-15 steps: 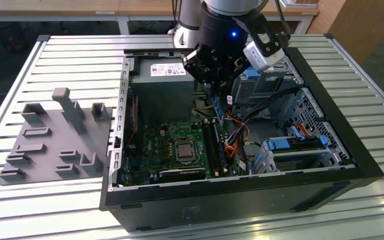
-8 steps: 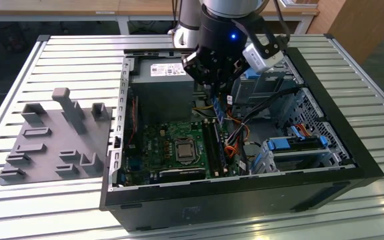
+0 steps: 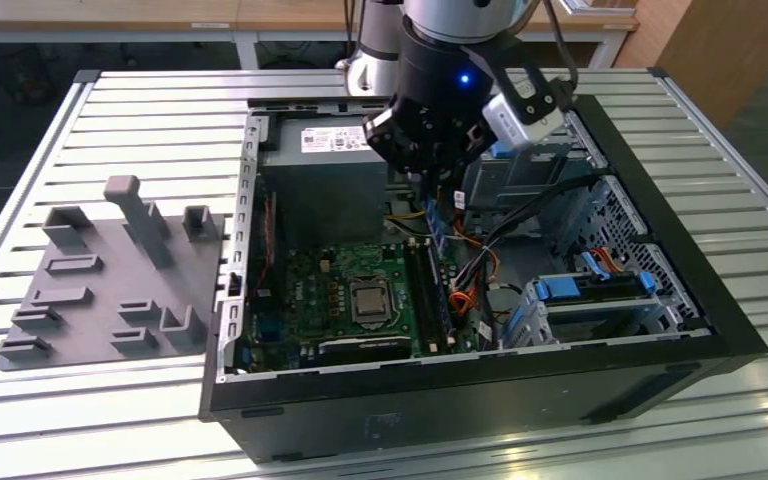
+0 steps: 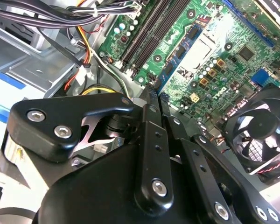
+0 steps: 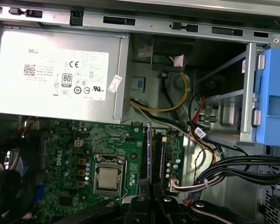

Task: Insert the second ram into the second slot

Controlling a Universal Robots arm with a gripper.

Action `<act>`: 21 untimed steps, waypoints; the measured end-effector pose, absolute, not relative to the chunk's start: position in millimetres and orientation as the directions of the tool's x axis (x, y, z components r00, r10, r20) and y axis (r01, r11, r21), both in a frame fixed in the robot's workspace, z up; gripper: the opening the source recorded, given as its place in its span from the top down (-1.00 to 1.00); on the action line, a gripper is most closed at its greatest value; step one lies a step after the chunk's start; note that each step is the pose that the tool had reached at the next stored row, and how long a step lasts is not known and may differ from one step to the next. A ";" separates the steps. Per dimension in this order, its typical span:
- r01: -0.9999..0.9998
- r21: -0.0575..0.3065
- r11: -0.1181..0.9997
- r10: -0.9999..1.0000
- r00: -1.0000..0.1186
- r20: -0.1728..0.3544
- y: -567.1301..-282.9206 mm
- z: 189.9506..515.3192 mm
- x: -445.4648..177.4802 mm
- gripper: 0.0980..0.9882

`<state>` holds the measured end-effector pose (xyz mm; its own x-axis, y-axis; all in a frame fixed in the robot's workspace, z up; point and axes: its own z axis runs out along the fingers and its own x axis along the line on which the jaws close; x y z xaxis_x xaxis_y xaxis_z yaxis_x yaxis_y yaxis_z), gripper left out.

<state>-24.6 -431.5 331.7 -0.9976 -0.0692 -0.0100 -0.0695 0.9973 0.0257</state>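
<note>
Blue-green ram [image 3: 434, 214], pinched between the clamped jaws of the gripper [image 3: 428, 185], hangs over the slots [image 3: 427, 285], to the exterior view's right of the socket [image 3: 364, 300].

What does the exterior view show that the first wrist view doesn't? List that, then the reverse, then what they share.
Exterior view adds: the grey parts fixture on the slatted table, the arm's body and the case's front wall.
First wrist view adds: a yellow cable loop beside the power supply.
Shared: the power supply, the processor socket, and the tool shut on the second ram, held over the motherboard.
</note>
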 end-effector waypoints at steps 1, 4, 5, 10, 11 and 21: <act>-0.069 0.026 0.997 -0.069 -0.998 -0.010 -431.8 331.1 -24.6 0.91; -0.069 0.026 0.997 -0.069 -0.998 -0.010 -433.8 328.7 -24.6 0.91; -0.069 0.026 0.997 -0.069 -0.998 -0.010 -434.5 327.9 -24.6 0.91; -0.069 0.026 0.997 -0.069 -0.998 -0.010 -437.7 324.3 -24.6 0.91; -0.069 0.026 0.997 -0.069 -0.998 -0.010 -438.1 323.5 -24.6 0.91; -0.069 0.026 0.997 -0.069 -0.998 -0.010 -438.7 315.3 -24.6 0.91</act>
